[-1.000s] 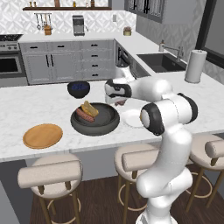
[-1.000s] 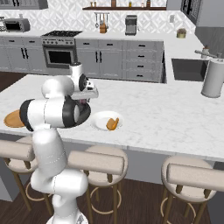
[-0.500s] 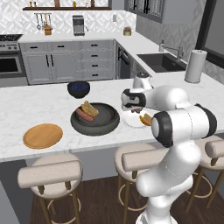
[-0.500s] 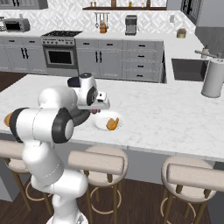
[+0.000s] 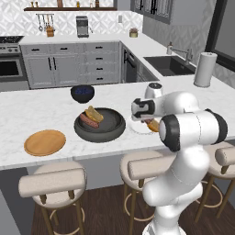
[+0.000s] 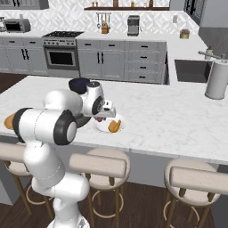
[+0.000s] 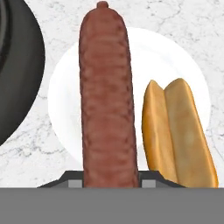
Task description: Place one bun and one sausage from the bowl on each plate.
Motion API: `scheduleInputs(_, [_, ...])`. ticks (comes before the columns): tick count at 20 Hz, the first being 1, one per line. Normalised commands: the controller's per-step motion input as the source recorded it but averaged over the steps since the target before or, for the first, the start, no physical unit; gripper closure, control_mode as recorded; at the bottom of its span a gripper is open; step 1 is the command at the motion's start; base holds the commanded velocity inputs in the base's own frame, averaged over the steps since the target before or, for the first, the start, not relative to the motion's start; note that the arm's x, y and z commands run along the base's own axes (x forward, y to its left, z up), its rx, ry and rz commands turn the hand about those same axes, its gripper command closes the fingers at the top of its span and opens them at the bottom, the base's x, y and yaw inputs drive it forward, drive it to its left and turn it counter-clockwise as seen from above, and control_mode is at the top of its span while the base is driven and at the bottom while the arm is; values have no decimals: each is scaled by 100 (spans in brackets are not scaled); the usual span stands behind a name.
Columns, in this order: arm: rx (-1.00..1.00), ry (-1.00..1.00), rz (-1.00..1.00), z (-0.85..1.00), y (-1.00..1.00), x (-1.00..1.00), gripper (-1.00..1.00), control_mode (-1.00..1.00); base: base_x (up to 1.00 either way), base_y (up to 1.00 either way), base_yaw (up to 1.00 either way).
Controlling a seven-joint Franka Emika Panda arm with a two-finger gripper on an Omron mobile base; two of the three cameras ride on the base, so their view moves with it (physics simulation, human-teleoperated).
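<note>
Gripper (image 7: 110,177): clenched on sausage (image 7: 108,94), above white plate (image 7: 65,96)
Plate's bun (image 7: 180,133): beside sausage
Black bowl (image 5: 110,131): adjacent, towards wooden plate (image 5: 45,142)

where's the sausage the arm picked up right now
In the hand view the sausage is held in the gripper, over the white plate, just left of the bun lying there, with the dark bowl further left.
</note>
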Motion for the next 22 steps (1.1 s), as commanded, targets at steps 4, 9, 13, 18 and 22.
scheduleInputs(4, [11,2,0,-9,-32,2,100,-100,0,0,0])
scheduleInputs(9, [2,0,0,-14,-1,1,100,-100,0,0,0])
scheduleInputs(13, [0,-1,0,-12,8,3,100,-100,0,0,0])
scheduleInputs(18, [0,0,0,-20,0,11,100,-100,0,0,0])
scheduleInputs(22, [0,0,0,-11,6,0,100,-100,0,0,0])
